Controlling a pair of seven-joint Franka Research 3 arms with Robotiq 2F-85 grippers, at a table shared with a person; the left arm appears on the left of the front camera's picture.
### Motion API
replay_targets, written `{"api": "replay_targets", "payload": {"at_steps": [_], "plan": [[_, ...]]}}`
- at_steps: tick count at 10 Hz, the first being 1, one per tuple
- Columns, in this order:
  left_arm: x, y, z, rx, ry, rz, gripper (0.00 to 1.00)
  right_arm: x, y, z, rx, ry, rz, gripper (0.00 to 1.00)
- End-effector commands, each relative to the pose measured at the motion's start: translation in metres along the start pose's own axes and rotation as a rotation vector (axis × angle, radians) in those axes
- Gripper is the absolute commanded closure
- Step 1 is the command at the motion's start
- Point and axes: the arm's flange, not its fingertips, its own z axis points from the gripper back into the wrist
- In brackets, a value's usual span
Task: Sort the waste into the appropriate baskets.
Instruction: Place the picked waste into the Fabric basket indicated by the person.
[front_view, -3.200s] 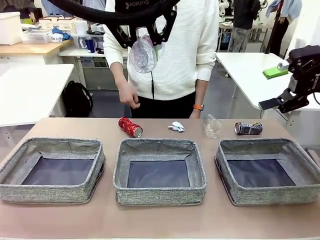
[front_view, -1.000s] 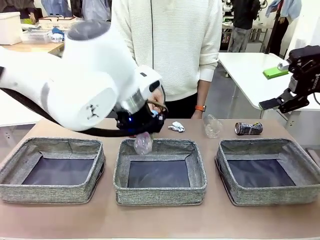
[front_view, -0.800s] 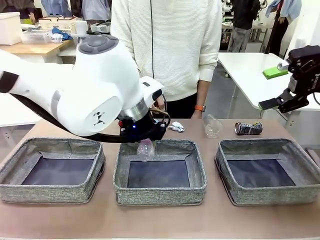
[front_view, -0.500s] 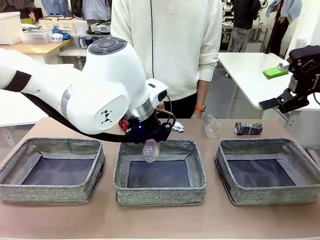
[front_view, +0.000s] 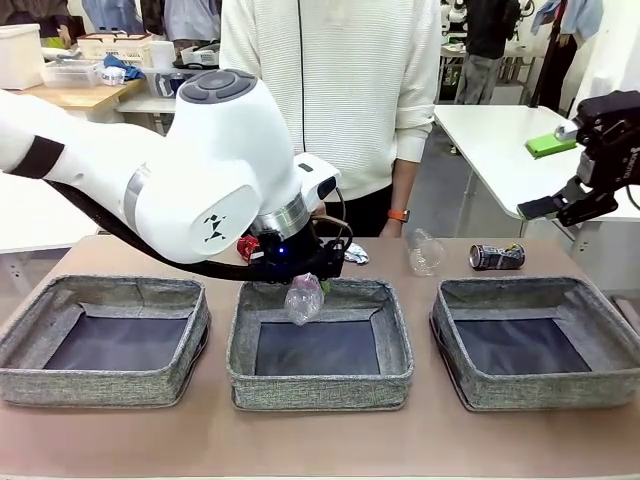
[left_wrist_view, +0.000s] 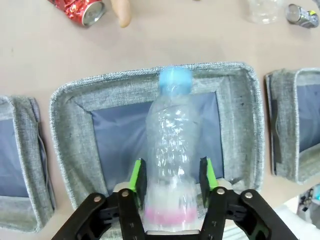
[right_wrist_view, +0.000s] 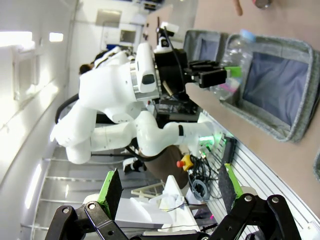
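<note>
Working the drop of the clear bottle with pink label and blue cap (left_wrist_view: 170, 135) into the middle basket (front_view: 320, 388). Hanging it roughly level above the far half of that basket, not yet touching the dark bottom, with the cap lining up close to the far wall. Bracketing its pink-labelled end with the green pads (left_wrist_view: 138, 175) of the left gripper (left_wrist_view: 172, 175); not being able to tell whether clamping or letting go. Holding the right gripper (front_view: 565, 205) spread wide and empty, raised well off to the right of the middle basket.

Judging the good way: favouring a small shift toward the basket's centre before release, since dropping so near the far wall is probably risking a bounce off the soft rim. Spreading the pads fully and evenly, so as not to be dragging the crumpled plastic sideways. Then rising straight up, avoiding the walls.

Leaving for later, on the table (front_view: 320, 440):
- the red can (left_wrist_view: 80, 7), beyond the middle basket's far left corner
- the small white paper wad (front_view: 355, 253), beyond its far right corner
- the clear label-less bottle (front_view: 425, 250) and dark blue can (front_view: 497, 257), farther right
</note>
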Motion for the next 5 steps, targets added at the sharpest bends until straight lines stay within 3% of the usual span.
{"api": "replay_targets", "payload": {"at_steps": [1,5], "plan": [[0.0033,-0.0074,0.0010,0.027,-0.013,0.025,0.00,0.0027,0.0014,-0.0021,0.025,-0.008,0.014,0.00],[0.0033,-0.0068,0.0004,0.024,-0.003,0.020,0.00,0.0027,0.0014,-0.0021,0.025,-0.008,0.014,0.00]]}}
